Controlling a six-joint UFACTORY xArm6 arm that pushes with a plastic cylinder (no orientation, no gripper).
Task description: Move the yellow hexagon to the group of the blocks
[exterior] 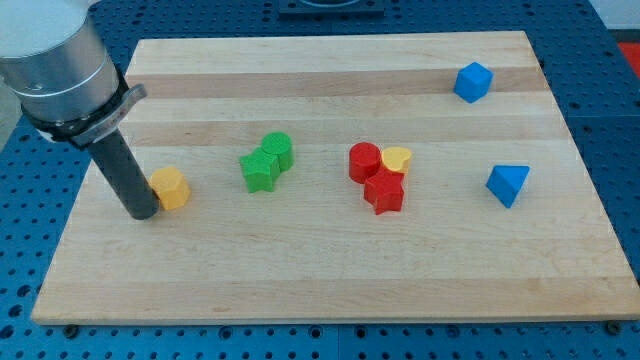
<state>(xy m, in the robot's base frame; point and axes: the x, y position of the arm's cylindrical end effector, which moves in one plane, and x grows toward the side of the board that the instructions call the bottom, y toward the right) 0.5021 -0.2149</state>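
The yellow hexagon [171, 187] lies on the wooden board [330, 270] at the view's left. My tip [142, 212] rests on the board just left of the hexagon, touching or almost touching its left side. A group of blocks sits near the board's middle: a red cylinder [364, 161], a yellow heart [397, 160] and a red star [385, 192], pressed together. A green cylinder [278, 149] and a green star [260, 171] lie between the hexagon and that group.
A blue cube [473, 81] lies at the view's top right. A blue triangle [508, 184] lies at the right. The arm's grey body [55, 60] hangs over the board's top left corner.
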